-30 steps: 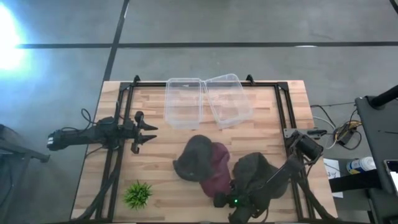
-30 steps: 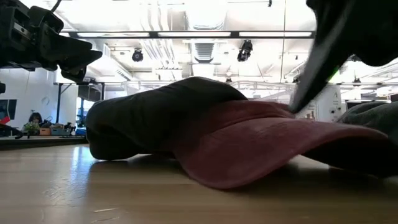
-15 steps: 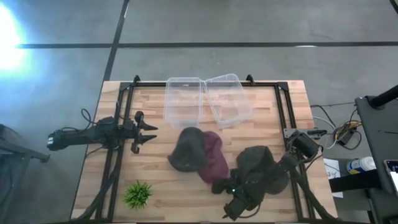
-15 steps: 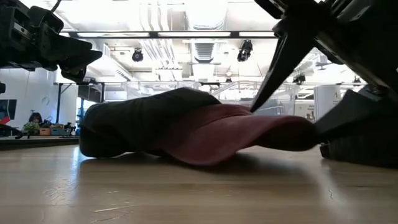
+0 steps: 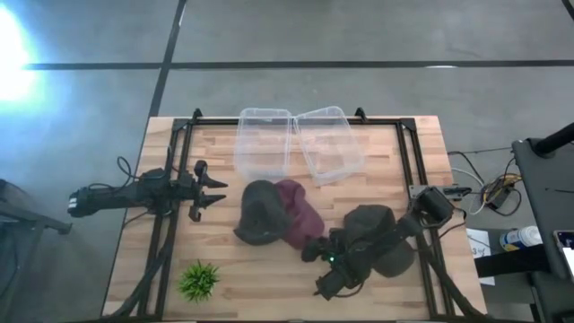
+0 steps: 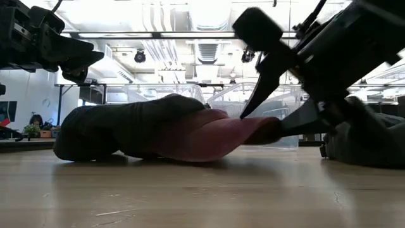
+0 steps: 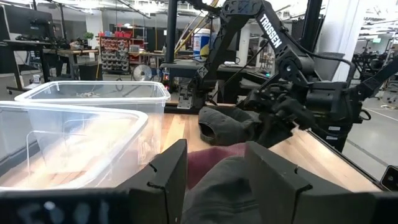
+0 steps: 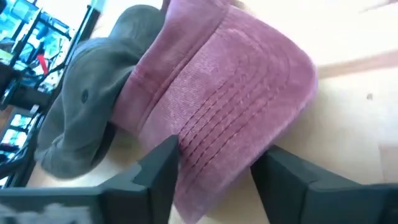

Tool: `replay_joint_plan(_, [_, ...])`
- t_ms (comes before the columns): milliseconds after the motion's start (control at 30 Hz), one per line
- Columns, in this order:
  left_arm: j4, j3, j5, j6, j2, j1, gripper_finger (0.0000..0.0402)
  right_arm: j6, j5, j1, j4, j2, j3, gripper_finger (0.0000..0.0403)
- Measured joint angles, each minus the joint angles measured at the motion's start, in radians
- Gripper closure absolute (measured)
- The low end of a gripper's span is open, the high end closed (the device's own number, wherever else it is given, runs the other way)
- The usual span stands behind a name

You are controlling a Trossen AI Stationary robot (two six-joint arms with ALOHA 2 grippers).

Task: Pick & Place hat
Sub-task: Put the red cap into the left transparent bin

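The hat (image 5: 262, 212) has a grey crown and a maroon brim (image 5: 298, 220); its crown rests on the table's middle. My right gripper (image 5: 311, 249) is open at the brim's near right end, also seen in the low view (image 6: 266, 120) and the right wrist view (image 8: 214, 177). A second dark grey hat (image 5: 381, 235) lies under my right arm. My left gripper (image 5: 215, 193) hovers open over the table's left side, above the table and touching nothing. My right gripper straddles the maroon brim's free end (image 8: 217, 143) with open fingers, one finger (image 6: 253, 95) over it and one (image 6: 297, 121) at its underside. The fingers come low from the table's near right side. The brim's end (image 6: 269, 126) is raised off the table while the crown (image 6: 120, 130) stays down.
Two clear plastic bins (image 5: 265, 144) (image 5: 330, 142) stand side by side at the far edge, just beyond the hat. A small green plant (image 5: 199, 280) sits at the near left. Black frame rails (image 5: 405, 152) run along the table's sides.
My right gripper has moved toward the table's far left, toward the bins, with the brim between its fingers. The hat has slid along the table with it, away from the second hat, its crown staying on the wood.
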Motion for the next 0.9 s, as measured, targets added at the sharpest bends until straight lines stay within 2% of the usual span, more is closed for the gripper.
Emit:
replay_joint_plan(400, [0.000, 0.000, 0.000, 0.000, 0.000, 0.000, 0.0246, -0.202, 0.086, -0.012, 0.327, -0.014, -0.102, 0.0382])
replay_joint_plan(600, [0.000, 0.000, 0.000, 0.000, 0.000, 0.000, 0.0246, -0.406, 0.042, 0.033, 0.320, -0.133, -0.104, 0.0389])
replay_joint_plan(767, [0.000, 0.000, 0.000, 0.000, 0.000, 0.000, 0.0246, -0.703, 0.022, 0.058, 0.318, -0.322, -0.091, 0.0390])
replay_joint_plan(900, [0.000, 0.000, 0.000, 0.000, 0.000, 0.000, 0.0246, -0.963, 0.032, 0.031, 0.321, -0.471, -0.072, 0.0390])
